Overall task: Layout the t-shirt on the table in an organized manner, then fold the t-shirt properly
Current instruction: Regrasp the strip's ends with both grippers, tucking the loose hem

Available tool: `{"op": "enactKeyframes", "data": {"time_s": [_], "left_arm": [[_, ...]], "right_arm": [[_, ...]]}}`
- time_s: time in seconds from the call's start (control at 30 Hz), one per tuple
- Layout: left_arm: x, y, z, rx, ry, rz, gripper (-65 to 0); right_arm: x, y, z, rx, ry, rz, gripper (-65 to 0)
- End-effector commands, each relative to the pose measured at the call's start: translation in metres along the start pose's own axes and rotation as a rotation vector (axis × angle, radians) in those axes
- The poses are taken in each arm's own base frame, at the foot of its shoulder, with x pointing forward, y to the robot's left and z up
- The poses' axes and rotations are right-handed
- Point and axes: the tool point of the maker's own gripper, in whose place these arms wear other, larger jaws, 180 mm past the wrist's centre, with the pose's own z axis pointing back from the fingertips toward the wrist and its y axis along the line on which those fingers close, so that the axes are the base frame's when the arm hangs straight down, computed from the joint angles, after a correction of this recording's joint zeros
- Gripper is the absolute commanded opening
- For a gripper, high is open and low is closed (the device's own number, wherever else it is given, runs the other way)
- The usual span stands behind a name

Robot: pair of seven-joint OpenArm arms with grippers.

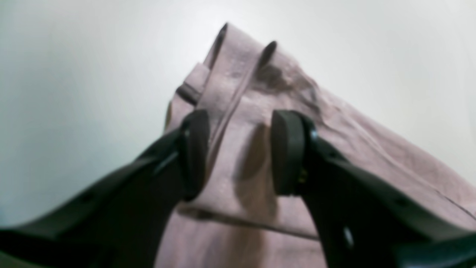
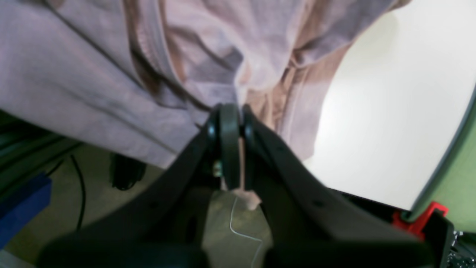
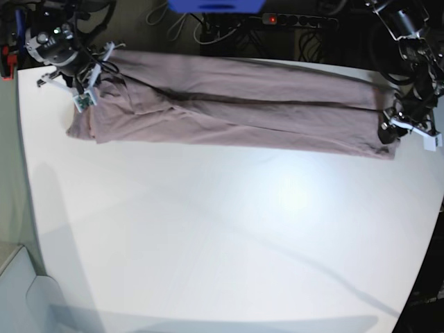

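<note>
The shirt point(image 3: 236, 104) is stretched as a long band across the top of the table point(image 3: 222, 243), but it lies rumpled. The right gripper point(image 2: 236, 123) is pinched on cloth; the left gripper point(image 1: 238, 149) is spread astride a hem.

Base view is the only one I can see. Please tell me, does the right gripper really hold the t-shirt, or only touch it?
Observer: The right gripper is shut on the t-shirt; a bit of cloth is pinched between its fingers.
Operator: And the left gripper?
Observer: The left gripper has its fingers apart, with a folded edge of the shirt passing between them.
Operator: Is that edge flat on the table?
Observer: It lies against the white table, with a hem seam running across it below the fingers.
</note>
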Motion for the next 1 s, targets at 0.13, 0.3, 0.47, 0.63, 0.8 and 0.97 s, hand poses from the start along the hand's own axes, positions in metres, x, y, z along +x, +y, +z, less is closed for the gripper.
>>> {"op": "enactKeyframes", "data": {"time_s": [0.13, 0.3, 0.47, 0.63, 0.8, 0.97], "left_arm": [[-0.029, 0.012, 0.003, 0.055, 0.136, -0.021, -36.9], [-0.029, 0.012, 0.003, 0.055, 0.136, -0.021, -36.9], [-0.029, 0.013, 0.003, 0.058, 0.137, -0.022, -36.9], [-0.029, 0.012, 0.003, 0.056, 0.137, -0.022, -36.9], [-0.029, 0.013, 0.003, 0.056, 0.138, -0.021, -36.8], [-0.030, 0.013, 0.004, 0.056, 0.143, -0.023, -29.1]], "right_arm": [[0.002, -0.004, 0.003, -0.013, -0.016, 0.002, -65.0], [-0.009, 0.000, 0.007, -0.005, 0.009, 0.004, -65.0], [-0.015, 0.002, 0.006, 0.002, 0.023, 0.002, -65.0], [-0.015, 0.002, 0.006, 0.002, 0.025, 0.002, -65.0], [-0.016, 0.002, 0.006, 0.002, 0.027, 0.002, -65.0], [-0.017, 0.002, 0.006, 0.001, 0.031, 0.004, -58.4]]}}
